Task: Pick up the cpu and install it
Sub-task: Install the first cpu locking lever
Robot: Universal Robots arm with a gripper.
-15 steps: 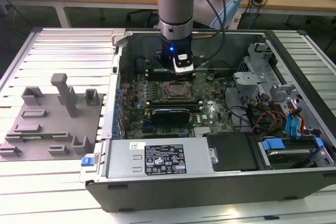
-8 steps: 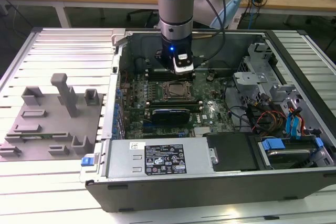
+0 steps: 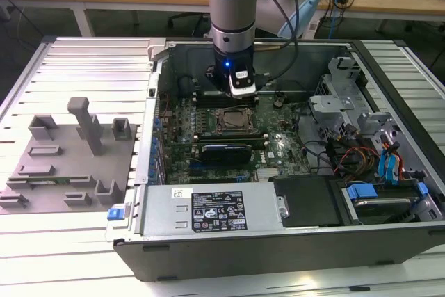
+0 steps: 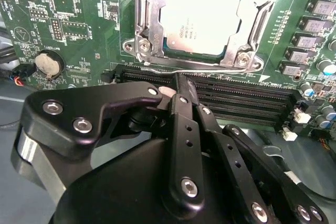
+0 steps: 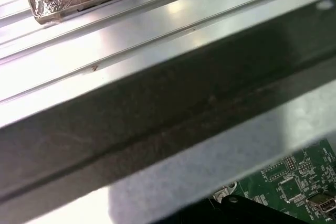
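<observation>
We see the cpu (image 4: pixel 205 17) seated in its socket frame (image 4: pixel 149 30) on the motherboard (image 4: pixel 68 19) inside the open case (image 3: pixel 229 255), while our gripper (image 4: pixel 178 90) hangs just beside it, fingers pressed together, gripping nothing

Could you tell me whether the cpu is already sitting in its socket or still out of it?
In. In the second wrist view the cpu lies flat inside the socket frame on the motherboard, apart from the gripper.
</observation>
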